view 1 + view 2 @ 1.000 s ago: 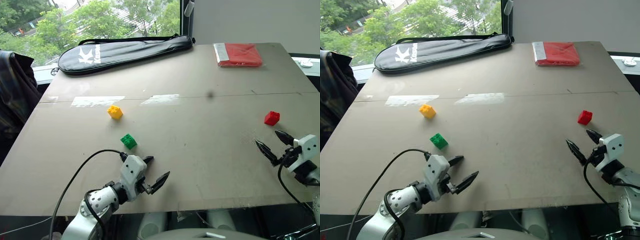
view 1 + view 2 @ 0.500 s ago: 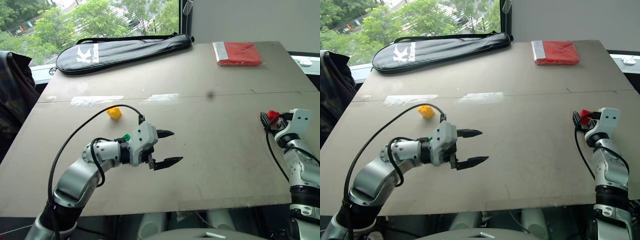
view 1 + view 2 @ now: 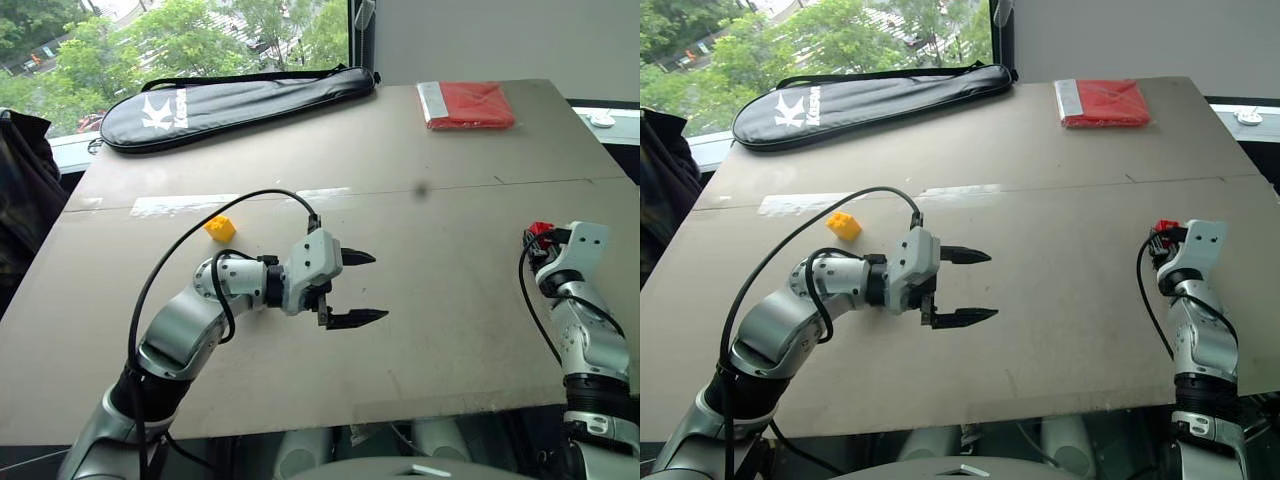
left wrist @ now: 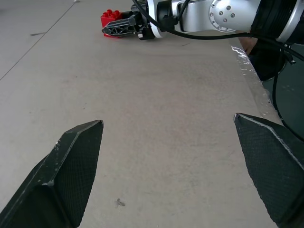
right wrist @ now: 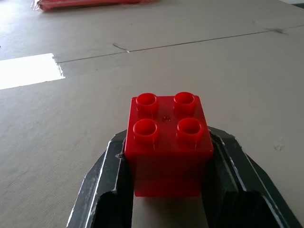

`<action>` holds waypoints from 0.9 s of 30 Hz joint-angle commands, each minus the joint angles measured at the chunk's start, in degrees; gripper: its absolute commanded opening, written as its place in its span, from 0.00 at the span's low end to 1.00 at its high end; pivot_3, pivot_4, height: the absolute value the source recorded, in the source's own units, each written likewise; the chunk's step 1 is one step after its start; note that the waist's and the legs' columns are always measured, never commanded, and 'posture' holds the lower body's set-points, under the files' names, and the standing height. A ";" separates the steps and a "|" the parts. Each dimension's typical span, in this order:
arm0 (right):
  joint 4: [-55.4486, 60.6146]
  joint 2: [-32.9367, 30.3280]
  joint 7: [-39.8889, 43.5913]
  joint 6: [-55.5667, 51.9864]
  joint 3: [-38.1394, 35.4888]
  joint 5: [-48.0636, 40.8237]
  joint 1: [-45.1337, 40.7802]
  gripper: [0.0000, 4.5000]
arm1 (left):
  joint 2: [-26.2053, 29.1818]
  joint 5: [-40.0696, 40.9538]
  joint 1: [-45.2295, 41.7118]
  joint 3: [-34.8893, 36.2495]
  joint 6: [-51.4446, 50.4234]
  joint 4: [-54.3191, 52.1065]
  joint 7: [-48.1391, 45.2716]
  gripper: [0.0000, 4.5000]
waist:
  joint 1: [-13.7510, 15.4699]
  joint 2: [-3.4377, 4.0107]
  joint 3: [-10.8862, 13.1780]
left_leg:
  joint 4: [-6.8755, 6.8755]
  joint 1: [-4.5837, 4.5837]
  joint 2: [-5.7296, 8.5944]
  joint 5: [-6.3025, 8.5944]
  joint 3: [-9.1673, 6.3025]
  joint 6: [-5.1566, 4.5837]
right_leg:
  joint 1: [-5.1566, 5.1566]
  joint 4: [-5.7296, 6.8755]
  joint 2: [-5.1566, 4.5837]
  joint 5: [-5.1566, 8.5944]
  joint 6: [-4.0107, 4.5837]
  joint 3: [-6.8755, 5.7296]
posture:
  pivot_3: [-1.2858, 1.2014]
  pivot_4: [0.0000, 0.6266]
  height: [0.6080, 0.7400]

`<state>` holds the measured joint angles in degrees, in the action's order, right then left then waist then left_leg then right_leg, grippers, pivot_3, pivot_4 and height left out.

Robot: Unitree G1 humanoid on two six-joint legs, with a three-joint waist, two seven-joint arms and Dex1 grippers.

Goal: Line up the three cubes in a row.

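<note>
Your right gripper [image 5: 166,190] is clamped on the red cube [image 5: 167,142], mid-right of the frame, mostly hidden there. Left gripper [image 3: 355,288] gapes empty at center, covering the green cube; yellow cube [image 3: 220,229] sits left.

Daylight from the window [image 3: 200,30] at the far left lights the scene evenly and brightly, and it throws pale patches of glare on the table [image 3: 450,330], strongest along the seam near the yellow brick [image 3: 220,229]. Shadows are soft and short: a faint one lies beneath the left gripper [image 3: 352,288]. In the right wrist view the red brick [image 5: 167,142] is sharp while the far table blurs and one glare patch washes out white; in the left wrist view the near fingers [image 4: 71,171] look slightly soft.
</note>
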<state>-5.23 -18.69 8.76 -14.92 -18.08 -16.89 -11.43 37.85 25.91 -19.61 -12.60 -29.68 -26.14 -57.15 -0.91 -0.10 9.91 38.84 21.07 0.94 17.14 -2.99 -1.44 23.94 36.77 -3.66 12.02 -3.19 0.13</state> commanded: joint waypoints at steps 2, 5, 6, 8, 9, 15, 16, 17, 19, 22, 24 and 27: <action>14.09 2.90 0.74 -2.97 5.64 0.06 5.92 0.29 | 0.78 -0.43 0.59 0.54 0.81 -0.73 -0.49 1.00 | -0.04 0.00 0.00 | 0.00 0.00 -0.01 0.00 0.01 0.00 | 0.01 0.00 0.01 0.00 -0.01 0.01 | 0.52 0.24 0.70; 20.63 4.99 0.58 -4.36 10.71 1.77 10.09 0.29 | 1.30 -0.85 1.27 0.67 0.95 -0.74 -0.51 1.00 | -0.11 0.01 0.01 | -0.01 0.03 -0.08 0.00 -0.01 0.00 | 0.10 0.02 0.07 0.01 0.00 0.02 | 0.52 0.24 0.70; 21.68 5.43 0.57 -4.27 12.07 2.57 10.90 0.29 | 1.32 -0.91 1.37 0.76 0.88 -0.77 -0.49 1.00 | -0.07 0.01 0.01 | 0.00 0.02 -0.08 0.00 0.03 0.00 | 0.11 0.03 0.07 0.00 -0.01 0.06 | 0.52 0.24 0.70; 23.31 7.14 0.42 -4.53 15.36 3.52 12.78 0.29 | 1.37 -1.14 1.56 0.91 0.61 -0.83 -0.17 1.00 | 0.03 0.00 0.01 | 0.00 0.02 -0.07 0.00 0.05 0.00 | 0.11 0.03 0.05 0.02 -0.01 0.06 | 0.52 0.24 0.70; 23.94 8.06 0.33 -4.47 17.00 3.96 13.80 0.29 | 1.43 -1.19 1.69 1.03 0.36 -0.90 0.06 1.00 | 0.10 -0.02 0.00 | 0.01 0.02 -0.07 0.00 0.05 0.00 | 0.11 0.03 0.05 0.04 -0.02 0.06 | 0.52 0.24 0.70; 26.82 9.60 0.49 -5.44 21.58 6.32 15.79 0.29 | 2.38 -1.89 2.19 1.87 -0.55 -1.30 1.49 1.00 | -0.03 -0.04 0.01 | 0.01 -0.01 -0.08 0.00 0.04 0.01 | 0.11 0.04 0.06 0.12 -0.12 0.06 | 0.52 0.24 0.70; 27.17 10.12 0.26 -5.50 22.13 6.47 15.89 0.29 | 2.48 -1.86 2.05 2.12 -0.69 -1.24 1.68 1.00 | -0.01 -0.05 0.01 | 0.01 -0.01 -0.08 0.00 0.04 0.01 | 0.11 0.04 0.06 0.12 -0.12 0.06 | 0.52 0.24 0.70; 27.39 10.50 0.16 -5.53 22.49 6.64 15.96 0.29 | 2.52 -1.84 1.94 2.30 -0.79 -1.19 1.79 1.00 | 0.01 -0.05 0.01 | 0.01 -0.01 -0.08 0.00 0.02 0.01 | 0.11 0.04 0.06 0.11 -0.12 0.04 | 0.52 0.24 0.70; 27.73 11.25 -0.26 -5.31 23.49 7.53 16.03 0.29 | 2.67 -1.52 1.86 2.76 -1.42 -1.48 2.08 1.00 | 0.03 -0.05 0.02 | 0.01 0.00 -0.08 0.00 0.00 0.01 | 0.11 0.04 0.06 0.10 -0.09 0.03 | 0.52 0.24 0.70; 26.80 13.44 -2.47 -3.93 25.42 10.01 15.51 0.29 | 3.81 -0.59 2.28 3.89 -2.67 -2.50 1.92 1.00 | -0.06 -0.08 0.03 | 0.01 0.01 -0.08 0.00 0.00 0.01 | 0.13 0.04 0.06 0.09 -0.09 0.03 | 0.52 0.24 0.70; 26.39 15.08 -4.10 -3.38 25.62 11.03 15.37 0.29 | 4.46 0.08 2.42 4.63 -3.23 -2.92 1.65 1.00 | -0.01 -0.08 0.04 | 0.00 0.04 -0.09 -0.01 0.00 0.02 | 0.20 0.06 0.07 0.09 -0.09 0.03 | 0.52 0.24 0.70; 26.19 17.03 -5.67 -3.15 26.56 12.12 15.80 0.29 | 5.58 0.73 2.22 5.26 -4.15 -2.97 0.88 1.00 | 0.00 -0.08 0.04 | 0.00 0.08 -0.09 -0.01 -0.01 0.03 | 0.22 0.06 0.07 0.08 -0.07 0.03 | 0.52 0.24 0.70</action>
<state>19.94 -2.70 4.54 -19.60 8.02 -5.70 4.23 42.30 25.08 -17.28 -9.22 -33.40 -26.77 -55.47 -0.91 -0.18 9.95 38.84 21.16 0.86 17.13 -2.99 -1.41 24.17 36.83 -3.60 12.10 -3.25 0.16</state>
